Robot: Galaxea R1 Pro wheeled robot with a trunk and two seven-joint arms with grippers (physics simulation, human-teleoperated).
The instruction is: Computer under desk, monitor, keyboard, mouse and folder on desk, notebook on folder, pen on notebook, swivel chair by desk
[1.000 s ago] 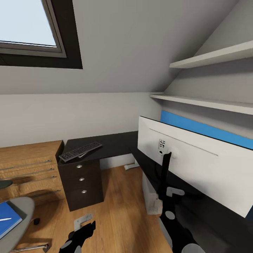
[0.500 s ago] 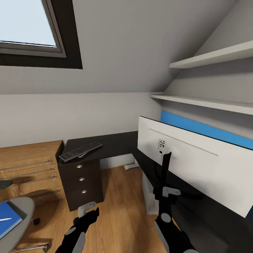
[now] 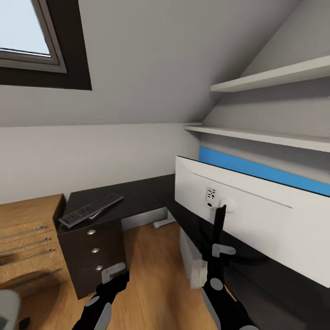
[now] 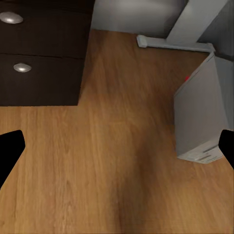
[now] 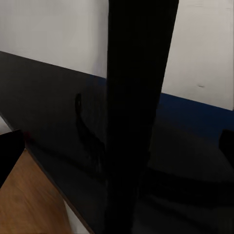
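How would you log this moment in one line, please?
monitor on desk | keyboard on desk | computer underneath | left gripper open | right gripper open around monitor neck

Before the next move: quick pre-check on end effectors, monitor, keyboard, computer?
1. Left end effector empty over the floor: ok, fingers spread in the left wrist view.
2. Right end effector by the monitor neck: contact cannot tell; fingertips sit wide apart in the right wrist view.
3. Monitor on the desk: ok, upright.
4. Keyboard on the desk: ok, but far from the monitor: not ok.
5. Computer under the desk: ok.
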